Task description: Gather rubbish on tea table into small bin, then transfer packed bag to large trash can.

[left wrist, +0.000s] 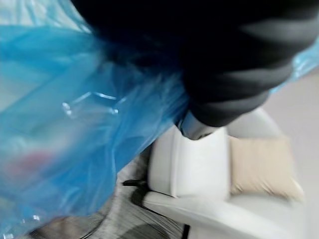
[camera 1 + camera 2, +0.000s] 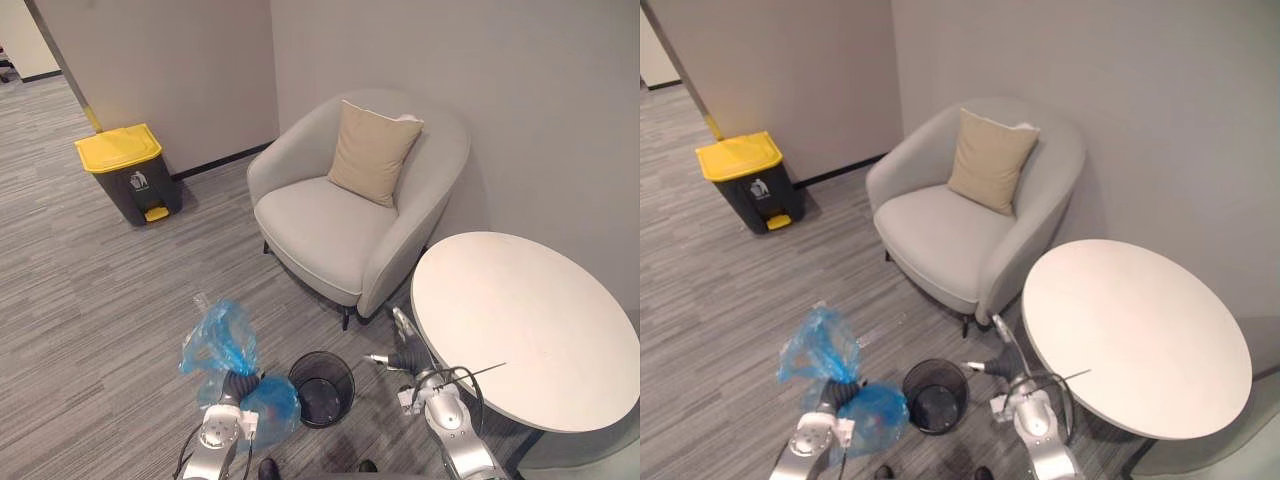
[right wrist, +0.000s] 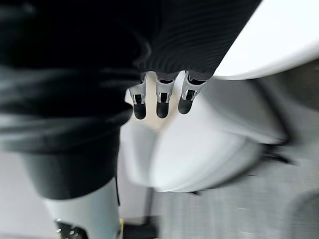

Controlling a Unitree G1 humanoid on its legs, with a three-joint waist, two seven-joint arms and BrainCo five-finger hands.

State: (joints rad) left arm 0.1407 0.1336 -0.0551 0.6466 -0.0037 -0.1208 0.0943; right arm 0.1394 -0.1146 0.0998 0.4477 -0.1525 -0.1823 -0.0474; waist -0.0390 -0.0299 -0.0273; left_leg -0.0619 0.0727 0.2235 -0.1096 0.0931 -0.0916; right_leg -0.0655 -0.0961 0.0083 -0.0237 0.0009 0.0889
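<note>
Low in the left eye view, the left robot hand [image 2: 238, 386] is wrapped in the blue bag [image 2: 222, 340]. One crumpled lobe of plastic rises above its dark cover and a fuller bulge hangs below it. In the left wrist view the blue film spreads right against that cover and hides the fingers, but they are curled round the plastic. The bag's lower bulge sits just beside the rim of the small bin [image 2: 322, 388], a black mesh basket standing upright on the carpeted floor [image 2: 90, 300]. On the bin's other side, the right robot hand [image 2: 404, 345] hovers between the bin and the edge of the round white counter [image 2: 530, 320]. Its fingers [image 3: 158, 102] are straight and spread apart from the thumb, holding nothing. A grey armchair [image 2: 330, 225] with a beige cushion [image 2: 372, 152] stands behind the bin. The large trash can [image 2: 125, 172], dark with a closed yellow lid, stands well apart against the far wall.
</note>
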